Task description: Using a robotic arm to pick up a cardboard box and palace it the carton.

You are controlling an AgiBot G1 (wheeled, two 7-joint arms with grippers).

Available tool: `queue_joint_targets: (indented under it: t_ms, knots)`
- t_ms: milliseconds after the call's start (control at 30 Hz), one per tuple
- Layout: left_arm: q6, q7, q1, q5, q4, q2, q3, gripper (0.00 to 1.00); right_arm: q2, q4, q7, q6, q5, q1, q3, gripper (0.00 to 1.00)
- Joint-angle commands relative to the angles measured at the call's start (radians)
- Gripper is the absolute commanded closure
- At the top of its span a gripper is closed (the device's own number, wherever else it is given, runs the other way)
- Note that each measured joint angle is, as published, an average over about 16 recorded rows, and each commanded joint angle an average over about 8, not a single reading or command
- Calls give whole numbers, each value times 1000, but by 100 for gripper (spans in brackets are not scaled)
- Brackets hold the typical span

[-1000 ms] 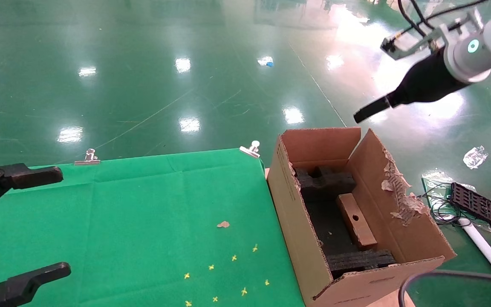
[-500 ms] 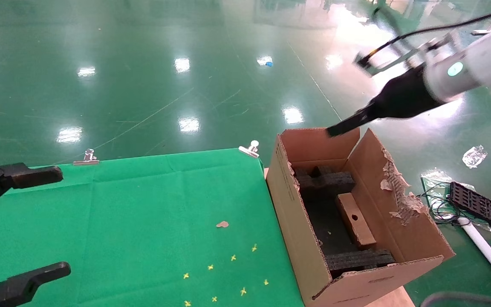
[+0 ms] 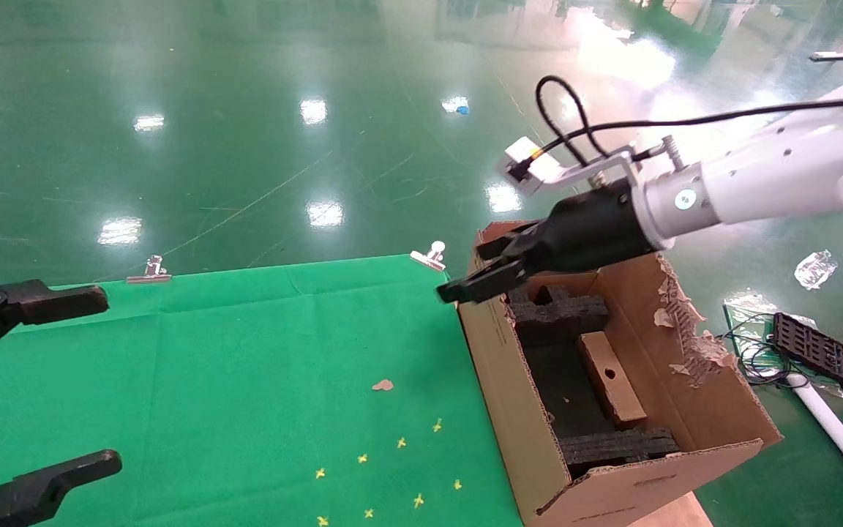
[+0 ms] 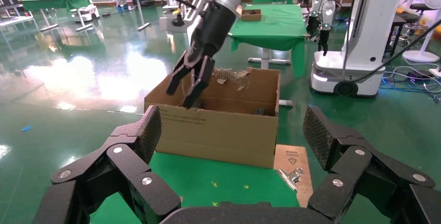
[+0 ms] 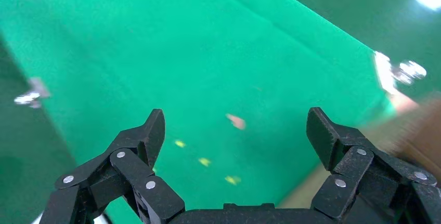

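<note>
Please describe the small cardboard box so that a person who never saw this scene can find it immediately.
Look at the large brown carton with raised flaps, standing just off the right edge of the green table. Inside it, on black foam padding, lies the small cardboard box, against the torn wall. It is the only slim brown block there, with a small round hole in its upper face.

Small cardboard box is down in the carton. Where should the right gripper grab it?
Probably from above, across the cardboard box's two long sides near its middle. It lies flat on black foam, close beside the carton's torn wall, and the right gripper is open.
</note>
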Motion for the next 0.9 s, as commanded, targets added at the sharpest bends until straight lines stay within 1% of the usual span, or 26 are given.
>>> queue_joint_targets:
  t_ms: [33, 900]
  knots:
    - [0, 0, 0, 0, 0, 0, 0, 0, 6, 26, -23, -9, 18, -38, 46, 0]
    - [-1, 1, 0, -1, 0, -1, 1, 0, 83, 382, -340, -126, 273, -563, 681, 0]
